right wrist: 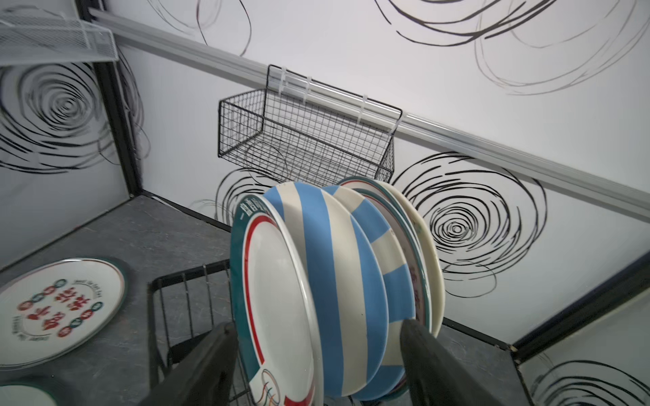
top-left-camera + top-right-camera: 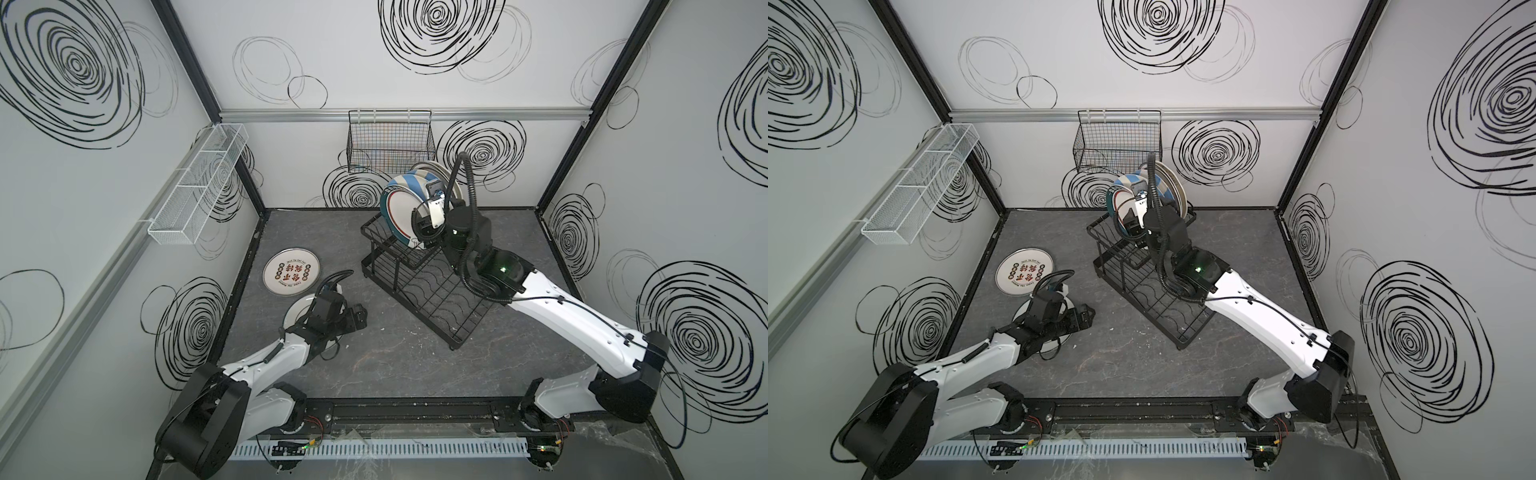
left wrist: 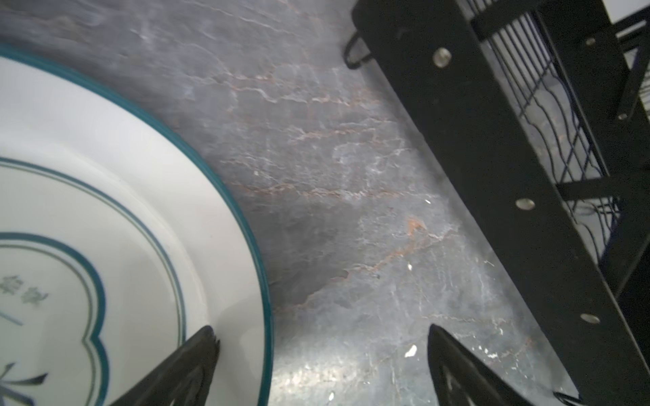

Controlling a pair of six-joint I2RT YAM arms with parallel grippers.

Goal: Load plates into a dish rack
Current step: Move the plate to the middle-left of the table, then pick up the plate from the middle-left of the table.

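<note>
Black dish rack; its upper basket holds plates standing upright.

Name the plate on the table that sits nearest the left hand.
The white plate with the thin teal rim, partly under the left hand; the red-character plate lies farther off.

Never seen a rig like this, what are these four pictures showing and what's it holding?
A left arm and a right arm, both robotic, work at a grey table. The top views look down on everything; each wrist view looks out past one arm's gripper. Several plates stand on edge in the dish rack, where the right gripper, open, straddles the front ones. A red-lettered plate lies on the table. The left gripper, open, hangs over the edge of a teal-rimmed plate. Neither holds anything.
</note>
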